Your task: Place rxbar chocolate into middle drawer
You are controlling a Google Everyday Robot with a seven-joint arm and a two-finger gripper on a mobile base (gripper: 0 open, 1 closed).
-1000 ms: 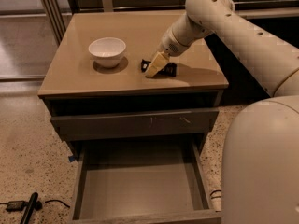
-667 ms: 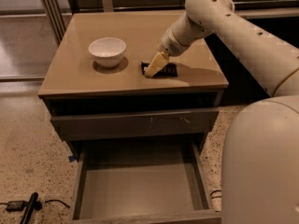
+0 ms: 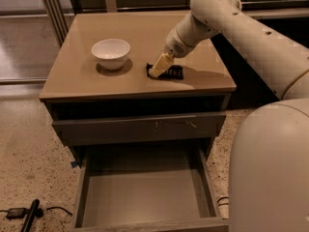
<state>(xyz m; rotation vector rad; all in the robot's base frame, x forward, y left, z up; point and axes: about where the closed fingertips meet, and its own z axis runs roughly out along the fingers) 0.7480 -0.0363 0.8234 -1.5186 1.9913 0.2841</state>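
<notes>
- Gripper was at centre frame, slightly above the middle, lowered onto the tabletop at the left end of the rxbar chocolate.
- Gripper state: could not be told from this view. Its pale yellowish tip met the bar, but whether it clamped the bar was not resolved.
- The rxbar chocolate lay flat on the tabletop, right of centre and near the front edge. Its dark wrapper showed to the right of the gripper tip.
- The white arm ran from the upper right of the frame down and left to the gripper. The robot's white body filled the lower right.
- A white bowl stood upright on the tabletop, left of the bar and apart from it.
- The middle drawer was pulled out at the bottom centre of the frame. Only its grey floor and thin side walls showed.
- A closed grey drawer front with pale scratches sat above it, just under the tabletop.
- A black stick-like object with a thin cable lay on the speckled floor at the lower left.
</notes>
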